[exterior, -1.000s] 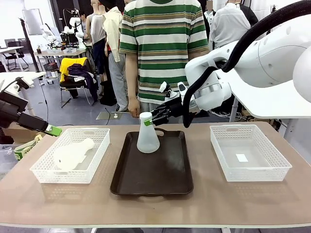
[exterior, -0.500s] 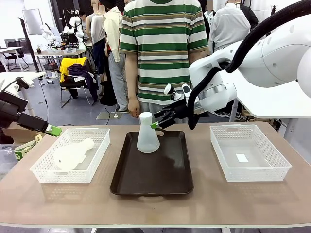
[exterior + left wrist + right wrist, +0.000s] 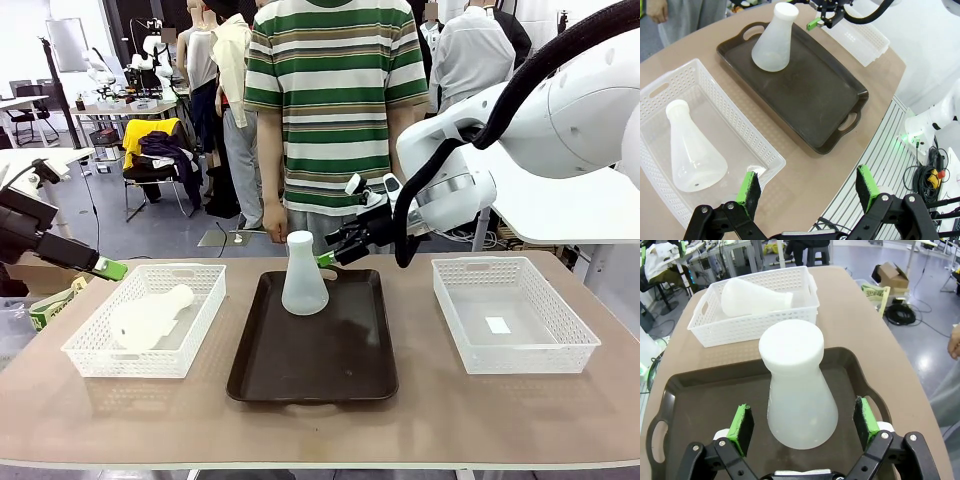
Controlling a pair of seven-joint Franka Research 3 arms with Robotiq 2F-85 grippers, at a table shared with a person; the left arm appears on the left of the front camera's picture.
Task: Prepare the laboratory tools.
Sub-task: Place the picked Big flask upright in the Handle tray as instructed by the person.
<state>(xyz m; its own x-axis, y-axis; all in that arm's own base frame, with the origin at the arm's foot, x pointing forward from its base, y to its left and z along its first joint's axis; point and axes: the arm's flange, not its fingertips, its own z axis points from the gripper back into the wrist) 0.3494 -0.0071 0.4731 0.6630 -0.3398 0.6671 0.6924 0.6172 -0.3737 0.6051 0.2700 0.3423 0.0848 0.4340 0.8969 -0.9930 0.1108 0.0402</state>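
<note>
— Your right hand [image 3: 327, 258] is open, just beside the upright Erlenmeyer flask [image 3: 304, 275] on the tray [image 3: 330, 370]. Now?
— Pull it straight back w/o clipping the neck. Your left hand [image 3: 807, 187], open too, takes the 2nd flask [image 3: 150, 315] lying in the basket [image 3: 90, 355].

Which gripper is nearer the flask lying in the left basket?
Left. The left gripper hovers open just outside the basket's left edge, near that flask; the right gripper is open beside the upright flask on the tray.

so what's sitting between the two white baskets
The dark brown tray, with one flask standing upright at its far end, as the front view shows.
</note>
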